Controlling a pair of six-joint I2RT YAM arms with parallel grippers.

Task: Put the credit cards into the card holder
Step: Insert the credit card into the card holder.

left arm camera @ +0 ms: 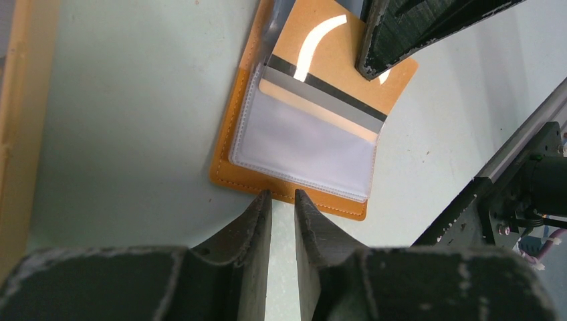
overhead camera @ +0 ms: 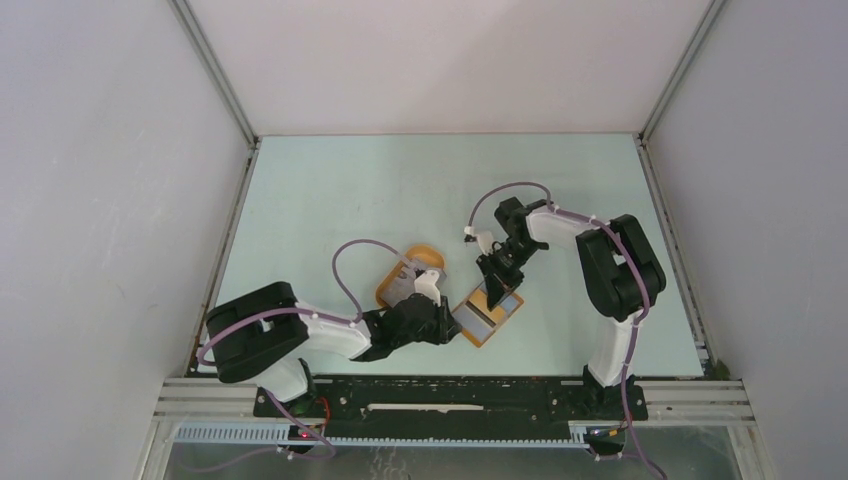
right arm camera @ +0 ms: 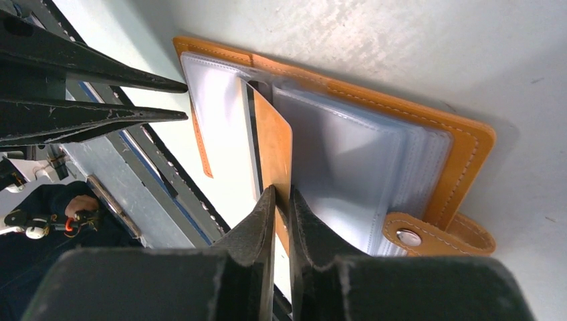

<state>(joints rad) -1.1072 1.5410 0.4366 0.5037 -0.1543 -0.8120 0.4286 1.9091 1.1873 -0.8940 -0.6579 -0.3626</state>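
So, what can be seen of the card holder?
The card holder looks like orange-tan leather with stitched edges. It lies open on the table, showing clear plastic sleeves and a tab with a metal snap. An orange card sits partly in one sleeve, pinched by the right gripper. The left gripper is at its edge.

Setting: robotics lab, enclosed test cell.
Pale mint-green counter point(overhead camera: 330, 190) boxed by plain white panel walls point(overhead camera: 440, 60) on bare aluminium struts point(overhead camera: 215, 70); black-and-white left robot arm point(overhead camera: 300, 335) and right robot arm point(overhead camera: 615, 270) bolted to a black base rail point(overhead camera: 450, 408) at the near edge, purple cables point(overhead camera: 335, 268) trailing.
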